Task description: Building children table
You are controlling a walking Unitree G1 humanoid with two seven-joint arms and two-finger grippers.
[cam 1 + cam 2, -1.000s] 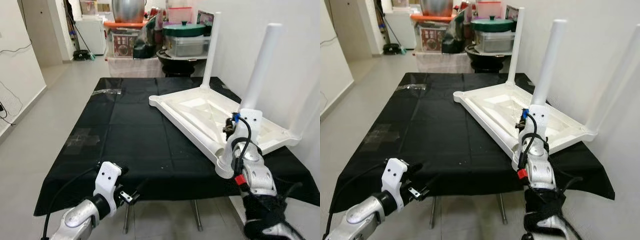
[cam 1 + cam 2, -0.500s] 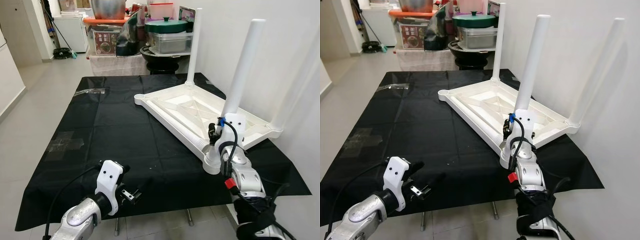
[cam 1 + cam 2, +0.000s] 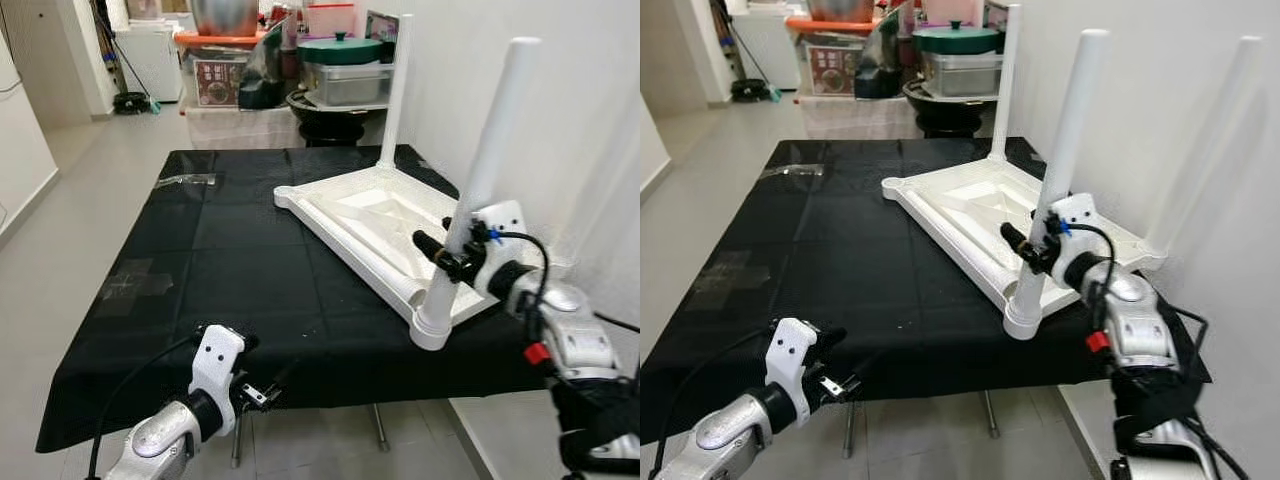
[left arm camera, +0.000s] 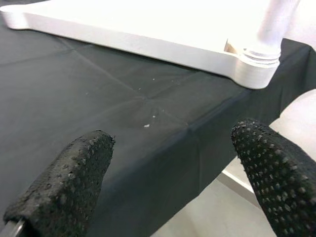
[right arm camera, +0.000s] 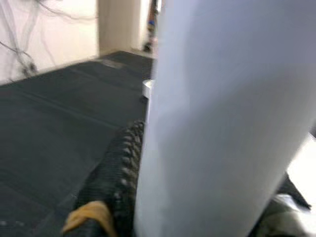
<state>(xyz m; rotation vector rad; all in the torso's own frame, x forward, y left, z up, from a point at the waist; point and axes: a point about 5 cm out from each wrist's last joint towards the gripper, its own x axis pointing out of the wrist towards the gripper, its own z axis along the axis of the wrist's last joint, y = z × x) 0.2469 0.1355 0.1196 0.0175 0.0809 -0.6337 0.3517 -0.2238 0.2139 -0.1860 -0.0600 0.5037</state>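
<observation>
- Right end effector [image 3: 450, 262] now comes in from the side & grips the near white leg [image 3: 478, 185] low down, fingers closed round it. A sec ago that arm stood upright in front of the leg, so the wrist has swung over to a proper side hold.
- Means for task, my guess: it's set to twist or steady the leg in its corner socket [image 3: 432, 327]. Leg stands upright in the upturned white tabletop [image 3: 370, 225], which lies on the black-clothed bench [image 3: 220, 260].
- Two more legs on the tabletop: far one [image 3: 397, 85] at the back corner, third [image 3: 1200, 150] by the wall.
- Left end effector [image 3: 262, 388] spread wide, empty, hanging off the bench's near edge, well apart from the tabletop. Barely moved.
- Containers, beyond the tabletop's far end: grey tub w/ green lid [image 3: 350, 68], red-lidded clear box [image 3: 332, 18]. Contents — can't tell.
</observation>
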